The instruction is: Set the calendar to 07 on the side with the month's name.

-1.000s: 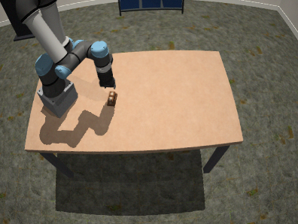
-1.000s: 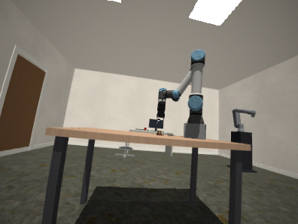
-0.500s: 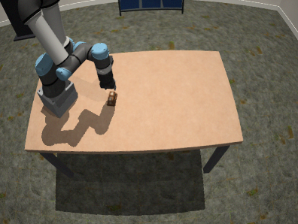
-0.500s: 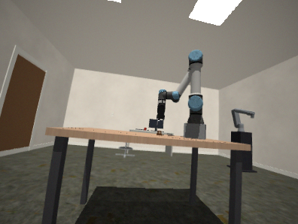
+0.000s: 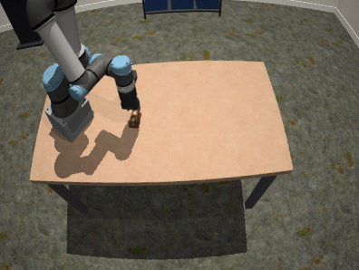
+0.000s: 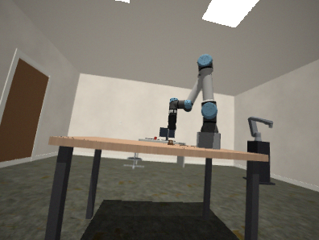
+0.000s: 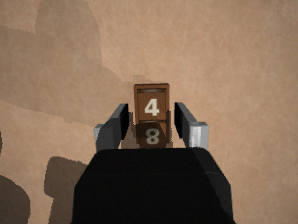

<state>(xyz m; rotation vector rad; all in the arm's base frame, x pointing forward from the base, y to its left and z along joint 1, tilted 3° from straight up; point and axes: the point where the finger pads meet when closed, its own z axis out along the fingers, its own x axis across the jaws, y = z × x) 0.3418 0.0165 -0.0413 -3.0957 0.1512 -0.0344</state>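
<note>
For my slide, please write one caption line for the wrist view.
Open hand hovers over the calendar tray, fingers either side of cubes showing 4 and 8.

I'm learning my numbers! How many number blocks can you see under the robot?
2. The cube showing 4 sits farther from the hand; the cube showing 8 sits nearer, between its open fingers. Other faces are hidden.

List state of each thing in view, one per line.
gripper: open, empty, fingers either side of the near cube
far cube: in tray, top face reads 4
near cube: in tray, top face reads 8, shadowed
calendar tray: flat on table
table: standing level
</note>
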